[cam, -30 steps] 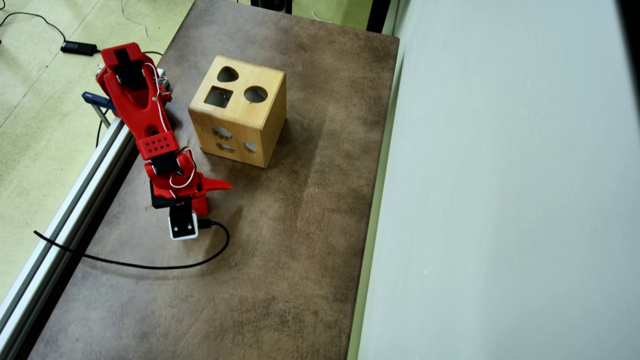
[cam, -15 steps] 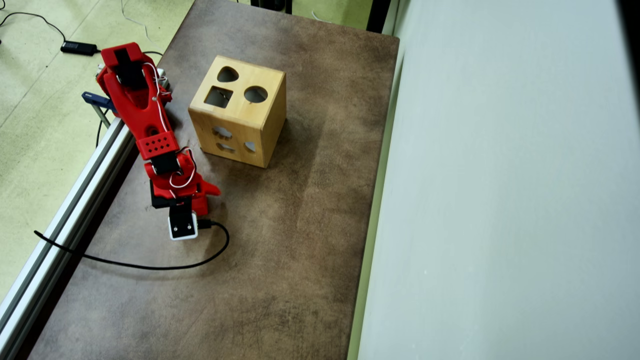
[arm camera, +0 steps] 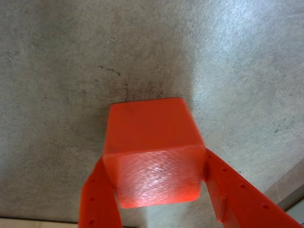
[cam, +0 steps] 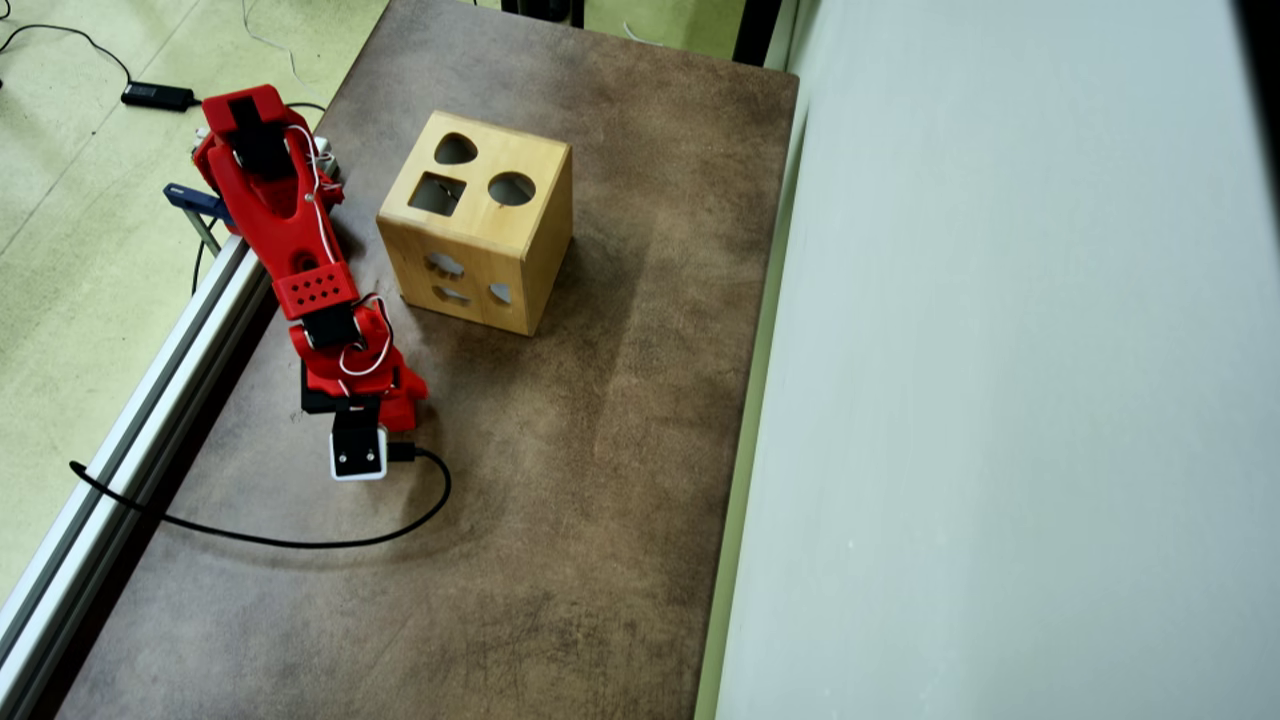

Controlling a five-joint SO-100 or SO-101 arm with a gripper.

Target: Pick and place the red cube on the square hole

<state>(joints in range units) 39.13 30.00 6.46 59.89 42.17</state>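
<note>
Still partly open, my gripper (arm camera: pixel 159 190) now closes on the red cube (arm camera: pixel 152 152), matte and sharp-edged, just above the mottled brown table (cam: pixel 600 450). Pickup isn't done yet; the square hole (cam: pixel 437 193) waits in the wooden box (cam: pixel 480 250) nearby.

A mottled brown tabletop (cam: pixel 600 450) is seen from overhead, worn paler in patches. Its left edge is bordered by a silver aluminium rail (cam: pixel 130 440). Beyond the rail, pale yellow-green flooring (cam: pixel 70 250) is shown, on which a black power adapter (cam: pixel 157 96) and thin cables are laid. The right side is filled by a plain grey-white panel (cam: pixel 1000 400). Even, soft lighting is cast throughout.
</note>
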